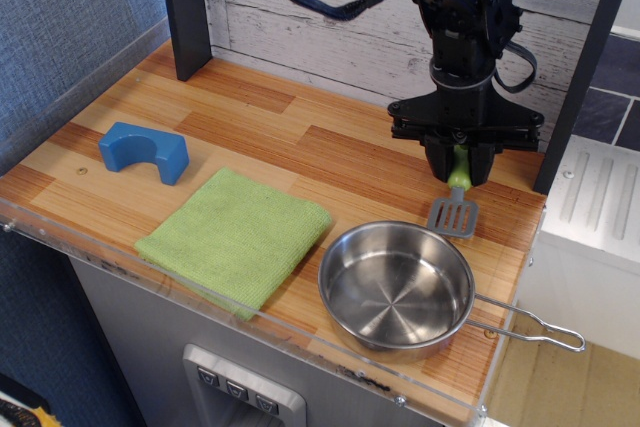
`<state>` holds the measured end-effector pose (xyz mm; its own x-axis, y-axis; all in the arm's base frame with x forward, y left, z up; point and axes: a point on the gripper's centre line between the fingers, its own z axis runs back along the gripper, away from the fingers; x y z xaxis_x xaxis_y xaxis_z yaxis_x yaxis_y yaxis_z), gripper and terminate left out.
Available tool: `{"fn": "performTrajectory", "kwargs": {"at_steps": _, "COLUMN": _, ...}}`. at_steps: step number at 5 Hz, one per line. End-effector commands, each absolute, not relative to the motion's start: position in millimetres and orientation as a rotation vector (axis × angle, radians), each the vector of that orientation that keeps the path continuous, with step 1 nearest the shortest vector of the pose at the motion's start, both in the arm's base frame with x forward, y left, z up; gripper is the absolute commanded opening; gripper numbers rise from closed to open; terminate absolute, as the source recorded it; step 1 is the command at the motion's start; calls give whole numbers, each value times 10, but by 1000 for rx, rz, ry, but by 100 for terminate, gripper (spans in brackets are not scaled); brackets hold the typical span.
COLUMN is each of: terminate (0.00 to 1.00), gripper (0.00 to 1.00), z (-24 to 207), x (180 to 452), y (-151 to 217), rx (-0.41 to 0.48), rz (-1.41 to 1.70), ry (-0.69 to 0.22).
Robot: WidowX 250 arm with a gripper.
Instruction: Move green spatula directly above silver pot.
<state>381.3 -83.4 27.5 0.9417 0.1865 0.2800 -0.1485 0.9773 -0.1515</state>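
My gripper (460,169) is shut on the light-green handle of the green spatula (455,202) and holds it upright, blade down. The grey slotted blade hangs at the wooden counter just behind the far rim of the silver pot (396,287), touching or nearly touching the surface; I cannot tell which. The pot sits at the front right of the counter, empty, with its thin wire handle (530,325) pointing right past the counter edge.
A green square cloth (236,235) lies left of the pot. A blue arch block (144,151) sits at the left. A dark post (186,12) and the white plank wall stand behind; a clear rail (250,319) runs along the front edge.
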Motion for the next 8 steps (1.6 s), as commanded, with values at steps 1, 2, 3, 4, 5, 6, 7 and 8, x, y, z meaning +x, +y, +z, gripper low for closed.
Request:
{"fn": "performTrajectory", "kwargs": {"at_steps": 1, "terminate": 0, "gripper": 100, "z": 365, "x": 3799, "y": -834, "rx": -147, "rz": 154, "ry": -285}}
{"fn": "performTrajectory", "kwargs": {"at_steps": 2, "terminate": 0, "gripper": 100, "z": 387, "x": 3773, "y": -829, "rx": -157, "rz": 149, "ry": -283}}
{"fn": "performTrajectory", "kwargs": {"at_steps": 3, "terminate": 0, "gripper": 100, "z": 447, "x": 3733, "y": -808, "rx": -153, "rz": 163, "ry": -281}}
{"fn": "performTrajectory", "kwargs": {"at_steps": 4, "terminate": 0, "gripper": 100, "z": 551, "x": 3727, "y": -805, "rx": -203, "rz": 167, "ry": -312}}
{"fn": "performTrajectory", "kwargs": {"at_steps": 5, "terminate": 0, "gripper": 100, "z": 744, "x": 3703, "y": -837, "rx": -235, "rz": 157, "ry": -336}}
{"fn": "performTrajectory", "kwargs": {"at_steps": 6, "terminate": 0, "gripper": 100, "z": 1012, "x": 3599, "y": -907, "rx": -249, "rz": 136, "ry": -372}}
{"fn": "performTrajectory", "kwargs": {"at_steps": 7, "terminate": 0, "gripper": 100, "z": 1311, "x": 3342, "y": -876, "rx": -215, "rz": 143, "ry": -420}}
{"fn": "performTrajectory", "kwargs": {"at_steps": 8, "terminate": 0, "gripper": 100, "z": 1502, "x": 3119, "y": -803, "rx": -211, "rz": 124, "ry": -438}}
